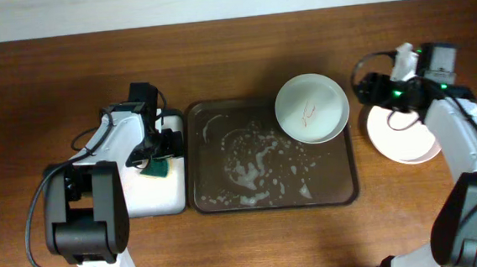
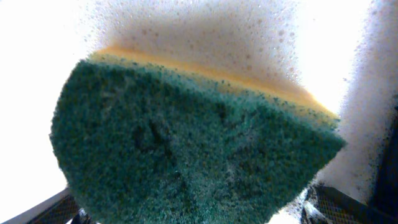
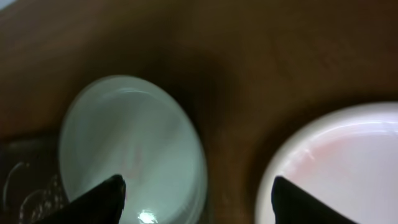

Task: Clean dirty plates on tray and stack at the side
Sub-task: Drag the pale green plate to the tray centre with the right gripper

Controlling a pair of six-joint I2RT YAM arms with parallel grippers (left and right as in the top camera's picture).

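Note:
A pale plate (image 1: 311,107) with a thin red smear sits on the far right corner of the dark brown tray (image 1: 217,194); it looks like a stack, but I cannot tell how many. It shows in the right wrist view (image 3: 130,149) too. Another plate (image 1: 400,139) lies on the table right of the tray, also seen in the right wrist view (image 3: 336,168). My right gripper (image 3: 198,196) is open and empty, above the gap between them. My left gripper (image 1: 158,160) is shut on a green and yellow sponge (image 2: 186,155) over the small white tray (image 1: 163,198).
The brown tray holds soapy wet patches (image 1: 257,162) in its middle. The small black-rimmed white tray sits directly left of it. Foam (image 2: 205,31) clings behind the sponge. Bare wooden table (image 1: 229,243) lies along the front and back.

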